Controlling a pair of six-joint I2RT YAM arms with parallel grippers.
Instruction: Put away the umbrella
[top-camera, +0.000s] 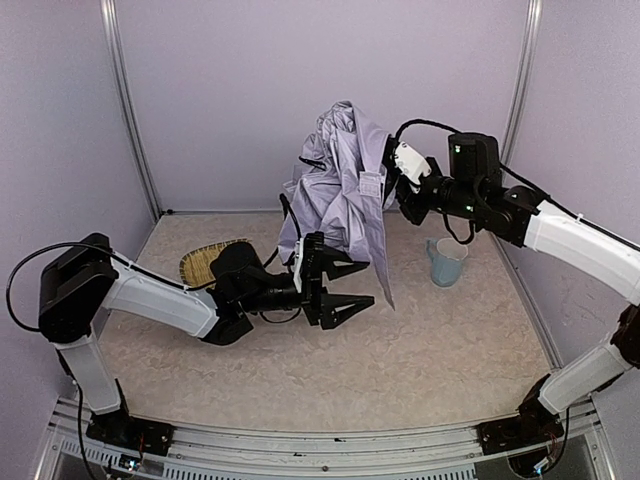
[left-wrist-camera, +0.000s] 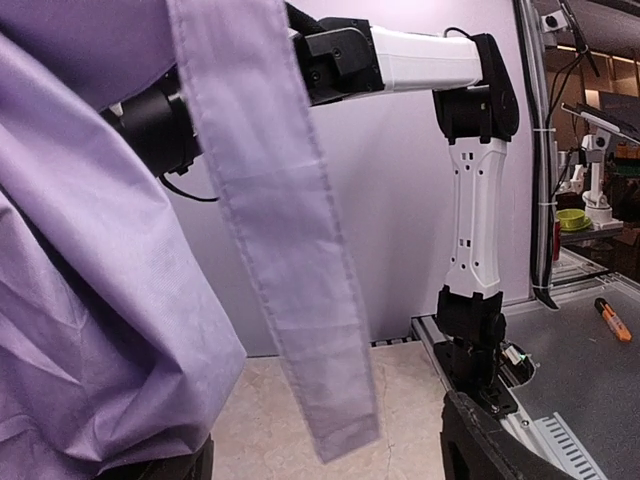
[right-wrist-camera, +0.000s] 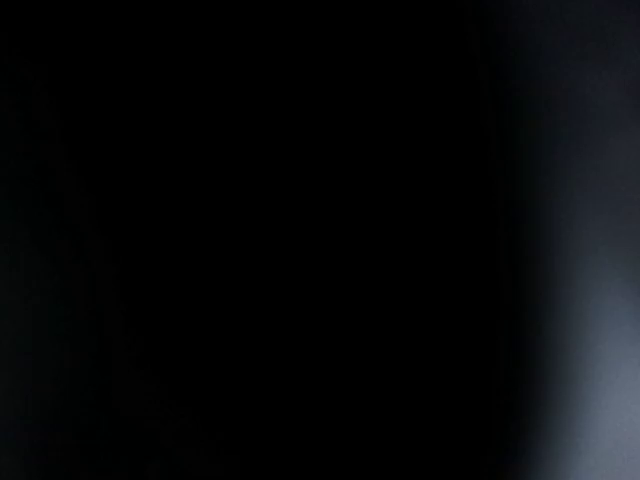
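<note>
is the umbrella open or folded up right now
Collapsed, not spread. The umbrella hangs in limp, loose folds from the right gripper, and its closing strap dangles unfastened in the left wrist view.

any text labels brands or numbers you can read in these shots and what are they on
No readable text in any view.
White tag on the umbrella, top view: too small to read.
Orange marker, left wrist view: any print is too blurred to read.
Right wrist view: nearly all dark, nothing legible.
</note>
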